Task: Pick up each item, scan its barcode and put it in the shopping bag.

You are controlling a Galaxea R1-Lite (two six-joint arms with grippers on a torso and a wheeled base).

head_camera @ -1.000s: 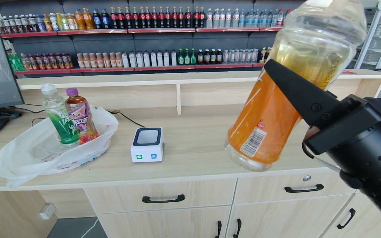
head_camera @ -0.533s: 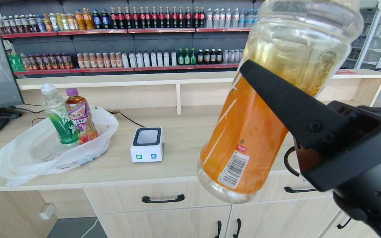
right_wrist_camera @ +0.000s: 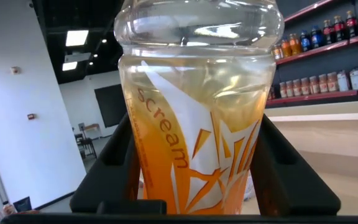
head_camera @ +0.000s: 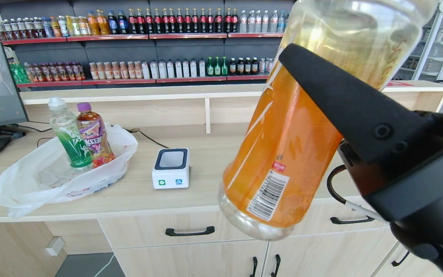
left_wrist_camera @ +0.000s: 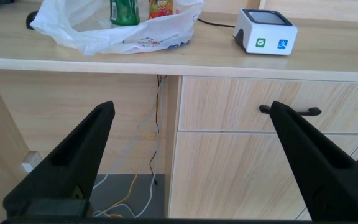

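The right fingers clamped the orange bottle aloft, tilted, base lowest; its barcode faced the robot, not the scanner, which sat on the bench well to the left, beside the shopping bag; the left fingers hung wide apart.

The orange bottle runs past the upper edge of the head view, so its neck and cap are cut off; the right wrist view crops them too. One of the fingers of the right gripper lies across the bottle, the other is hidden behind it. In the left wrist view the green bottle and the red-labelled bottle in the shopping bag are cut at the upper edge
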